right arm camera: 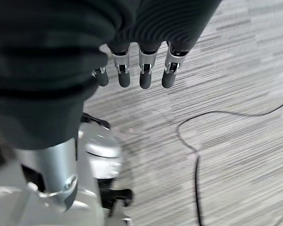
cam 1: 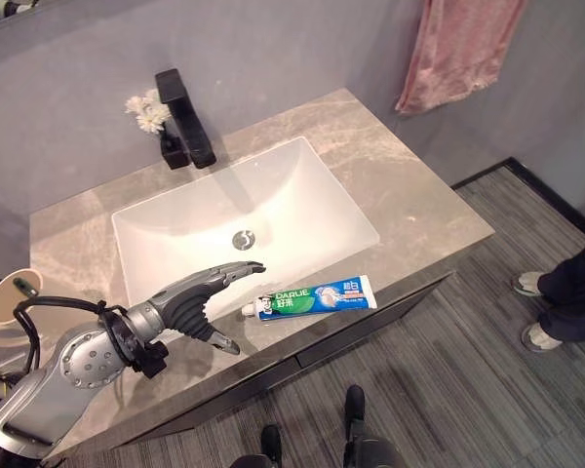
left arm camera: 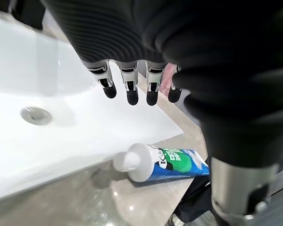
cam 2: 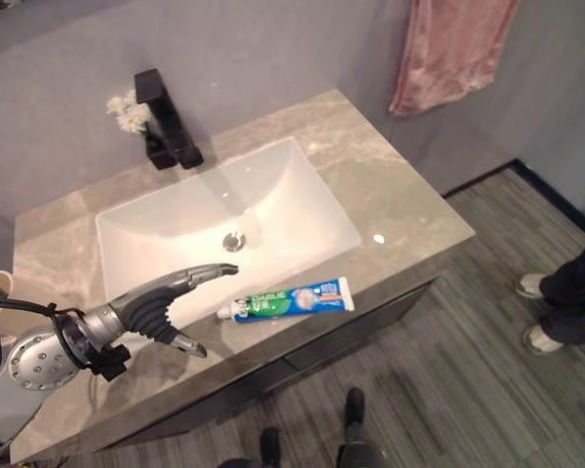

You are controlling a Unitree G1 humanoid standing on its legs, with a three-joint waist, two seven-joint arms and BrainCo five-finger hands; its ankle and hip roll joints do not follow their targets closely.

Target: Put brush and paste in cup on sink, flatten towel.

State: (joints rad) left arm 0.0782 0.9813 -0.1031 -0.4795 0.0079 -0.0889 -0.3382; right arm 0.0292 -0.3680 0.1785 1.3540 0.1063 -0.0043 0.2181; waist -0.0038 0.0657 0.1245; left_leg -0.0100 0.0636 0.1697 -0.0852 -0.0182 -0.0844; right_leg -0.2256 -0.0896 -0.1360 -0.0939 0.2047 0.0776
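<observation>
The left hand [cam 1: 200,292] hovers with fingers straight and spread, holding nothing, and the toothpaste tube [cam 1: 317,296] lies just beyond its fingertips — flat on the counter's [cam 1: 424,210] front edge, cap toward the hand, long axis running away from it — far nearer than the right hand [right arm camera: 132,70], which hangs relaxed over the floor.

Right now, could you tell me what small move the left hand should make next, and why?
Probably lower the left hand and shift it a little to its right, onto the toothpaste tube. The hand hovers open over the sink's front rim, holding nothing, and the tube lies flat on the counter just beyond its fingertips.
</observation>
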